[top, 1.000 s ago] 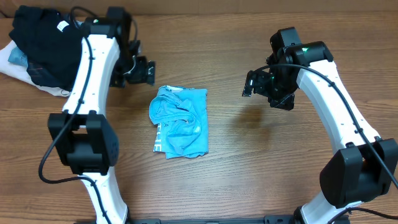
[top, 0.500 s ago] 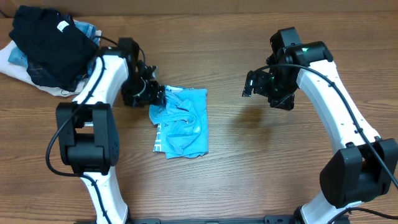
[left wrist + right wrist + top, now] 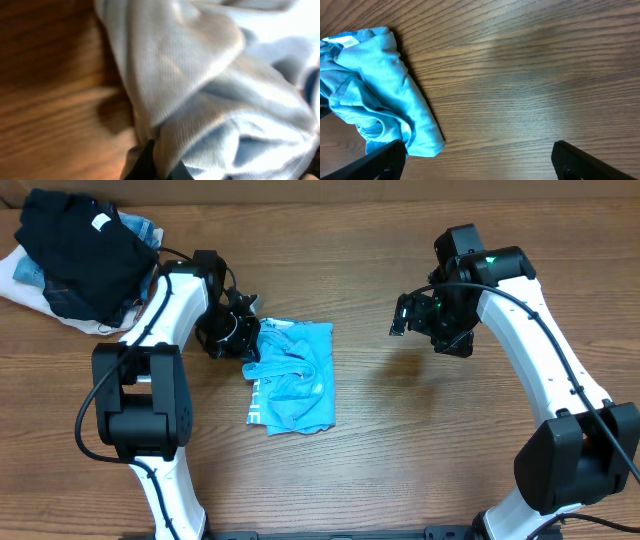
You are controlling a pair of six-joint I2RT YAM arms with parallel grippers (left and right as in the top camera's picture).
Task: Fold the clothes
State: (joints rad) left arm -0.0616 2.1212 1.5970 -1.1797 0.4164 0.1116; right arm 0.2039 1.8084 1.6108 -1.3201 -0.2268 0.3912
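The clothes, a crumpled sky-blue shirt (image 3: 292, 377) with white lettering, lie bunched on the wooden table (image 3: 400, 440) left of centre. My left gripper (image 3: 247, 338) sits at the shirt's upper-left edge, shut on a fold of the shirt. In the left wrist view the pale blue cloth (image 3: 210, 90) fills the right of the frame, with the dark fingertips (image 3: 149, 165) pinched into it at the bottom. My right gripper (image 3: 408, 315) hovers open over bare wood to the right of the shirt. Its wrist view shows the shirt (image 3: 375, 100) at far left and nothing between the fingers (image 3: 590, 162).
A heap of other fabrics lies at the back left corner: a black garment with a white tag (image 3: 75, 250), white cloth (image 3: 15, 280) under it and a bit of denim (image 3: 142, 228). The left arm (image 3: 160, 310) reaches beside this heap.
My left gripper came down and right from beside the dark heap to the shirt's upper-left edge and shut on the cloth. The right arm stayed put.
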